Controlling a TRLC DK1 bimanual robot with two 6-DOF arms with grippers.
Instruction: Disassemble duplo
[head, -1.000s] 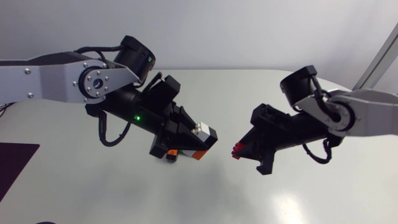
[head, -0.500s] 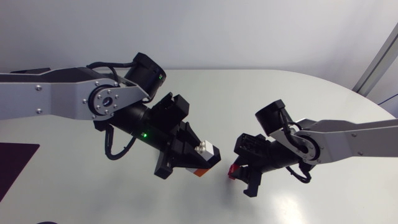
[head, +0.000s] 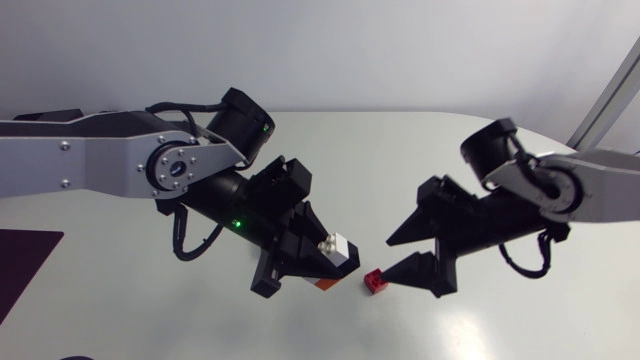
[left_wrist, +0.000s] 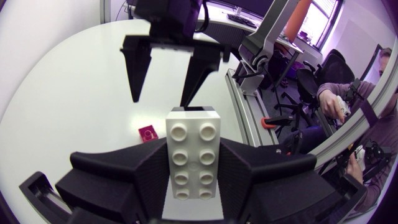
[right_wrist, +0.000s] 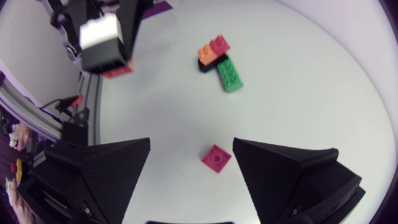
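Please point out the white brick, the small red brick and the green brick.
white brick (left_wrist: 193, 152), left wrist view, studded face
small red brick (head: 375, 281), head view, its top
green brick (right_wrist: 229, 73), right wrist view, studded top

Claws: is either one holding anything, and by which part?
Left claw grips the white brick by its two long sides; right claw is open, holding nothing.

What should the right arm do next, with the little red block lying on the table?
Probably move the right gripper to the left gripper and grip the orange block under the white block. Its fingers stand open and empty above the red block on the table, while the left gripper is shut on the white block, with the orange one joined beneath.
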